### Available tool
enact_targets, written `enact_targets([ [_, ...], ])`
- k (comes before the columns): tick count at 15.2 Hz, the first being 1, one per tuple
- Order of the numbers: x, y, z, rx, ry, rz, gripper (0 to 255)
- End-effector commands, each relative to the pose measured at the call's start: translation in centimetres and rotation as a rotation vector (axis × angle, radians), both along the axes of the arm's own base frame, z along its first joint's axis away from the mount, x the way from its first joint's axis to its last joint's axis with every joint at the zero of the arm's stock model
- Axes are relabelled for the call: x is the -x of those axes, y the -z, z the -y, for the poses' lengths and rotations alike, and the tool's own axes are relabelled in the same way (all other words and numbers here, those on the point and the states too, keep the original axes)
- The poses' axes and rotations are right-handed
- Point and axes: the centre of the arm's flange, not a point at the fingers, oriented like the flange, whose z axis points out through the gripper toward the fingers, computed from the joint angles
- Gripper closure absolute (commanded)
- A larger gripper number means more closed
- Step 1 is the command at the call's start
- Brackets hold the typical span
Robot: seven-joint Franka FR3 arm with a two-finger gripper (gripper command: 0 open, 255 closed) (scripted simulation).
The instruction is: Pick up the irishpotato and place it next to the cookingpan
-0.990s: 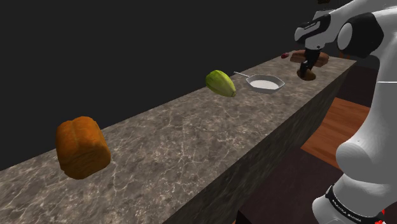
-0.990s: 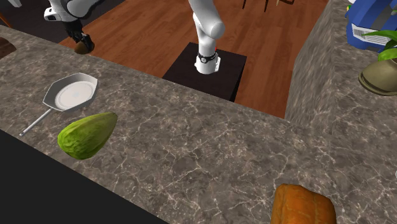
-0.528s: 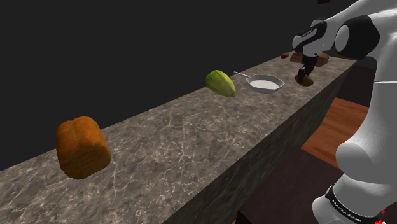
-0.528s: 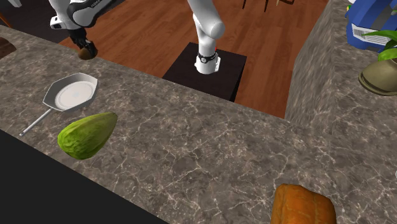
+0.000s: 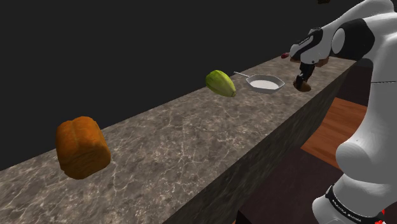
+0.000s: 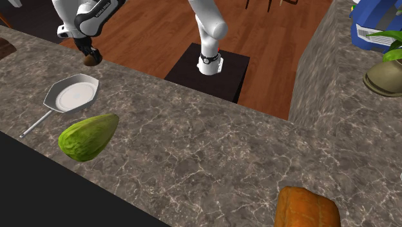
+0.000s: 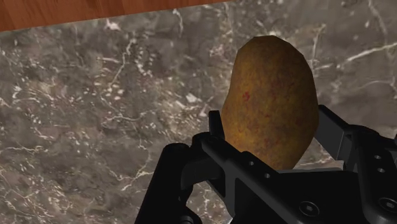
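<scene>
Potato [image 7: 270,102]: brown, oval, red-speckled skin

The shoulder camera sits at the near end of the grey veined marble counter [image 5: 191,140] and faces along it. The second exterior camera looks down from high across the counter toward the black box stand [image 6: 209,71]. Both share the white frying pan [image 5: 264,83] and green oval vegetable [image 5: 221,83]. The wrist camera looks down on the counter from close by, past the brown oval potato [image 7: 270,89] clasped in the black gripper [image 7: 270,130].
</scene>
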Motion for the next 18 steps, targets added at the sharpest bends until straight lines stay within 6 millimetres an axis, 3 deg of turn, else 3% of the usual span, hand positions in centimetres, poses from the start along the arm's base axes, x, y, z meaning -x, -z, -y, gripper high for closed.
enact_targets([
  [1, 0.0, 1.2, 0.0, 0.0, 0.0, 0.0, 255],
  [10, 0.0, 1.9, 0.0, 0.0, 0.0, 0.0, 255],
  [11, 0.0, 1.9, 0.0, 0.0, 0.0, 0.0, 0],
  [16, 0.0, 1.9, 0.0, 0.0, 0.0, 0.0, 0],
  [18, 0.0, -0.7, -0.4, 0.0, 0.0, 0.0, 0],
])
